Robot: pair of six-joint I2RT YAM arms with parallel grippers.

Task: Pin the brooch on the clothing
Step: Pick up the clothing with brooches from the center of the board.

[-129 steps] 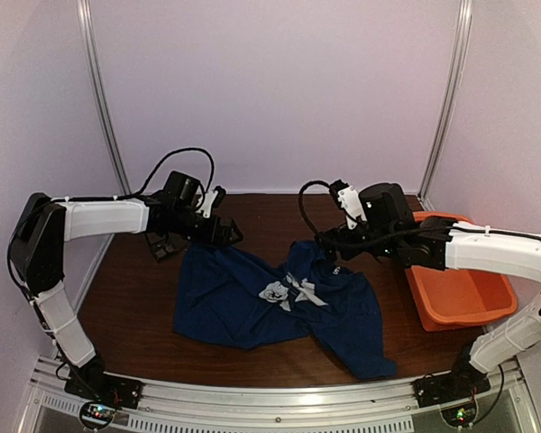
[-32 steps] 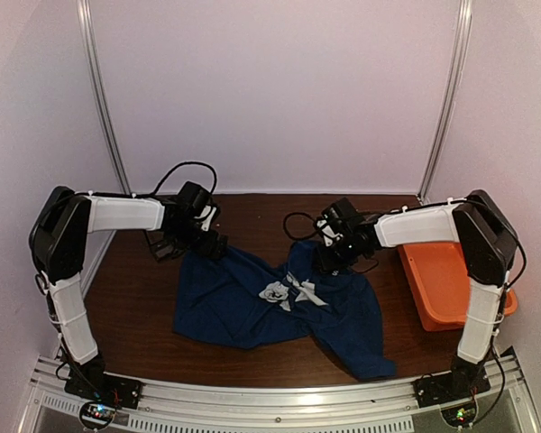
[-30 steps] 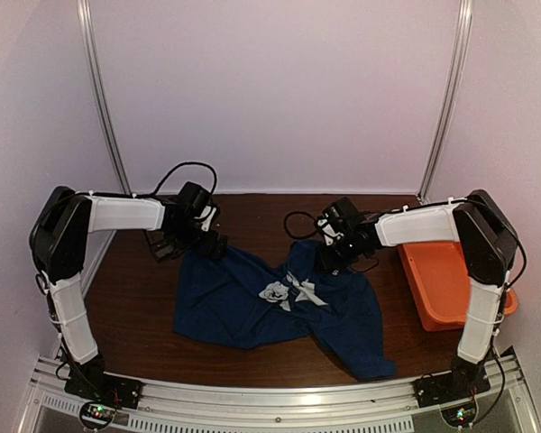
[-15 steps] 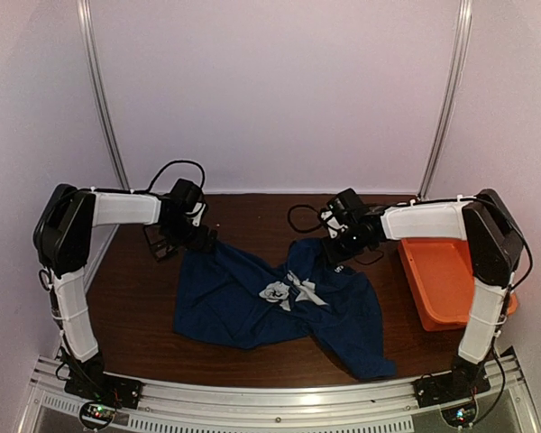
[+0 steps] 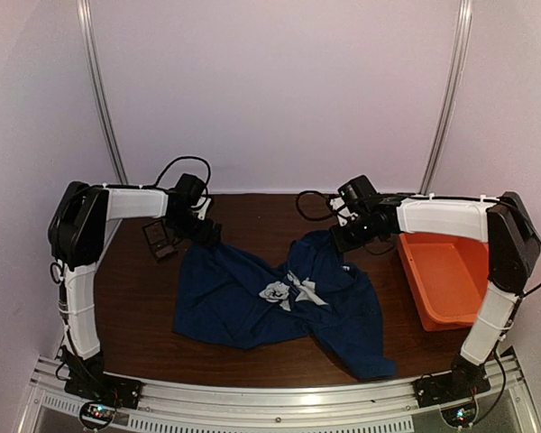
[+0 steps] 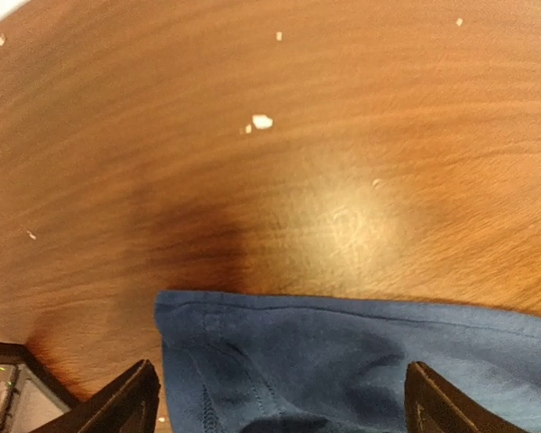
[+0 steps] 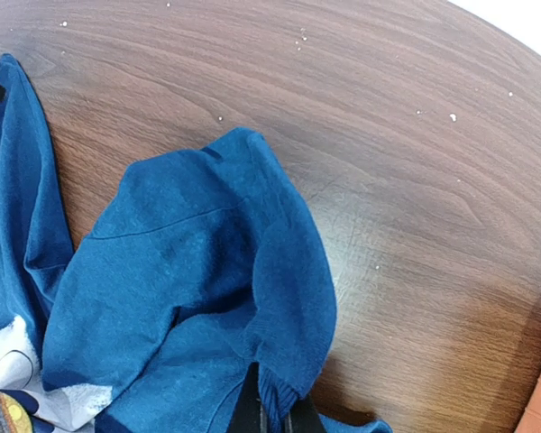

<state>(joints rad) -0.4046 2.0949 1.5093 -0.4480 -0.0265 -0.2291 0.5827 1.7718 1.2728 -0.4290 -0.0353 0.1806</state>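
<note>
Toward far side of tabletop (image 5: pixel 261 209), right jaws pressed together on fold of navy T-shirt (image 5: pixel 252 298), drawn farther back than half-second ago. Left jaws spread, straddling shirt's far-left hem, shifted back too. Shirt crumpled mid-tabletop, spanning between both jaws.

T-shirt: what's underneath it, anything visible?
Only the wooden table shows around the T-shirt; its crumpled folds cover whatever lies beneath. On top, just the white print, partly folded. No brooch visible in any view.
</note>
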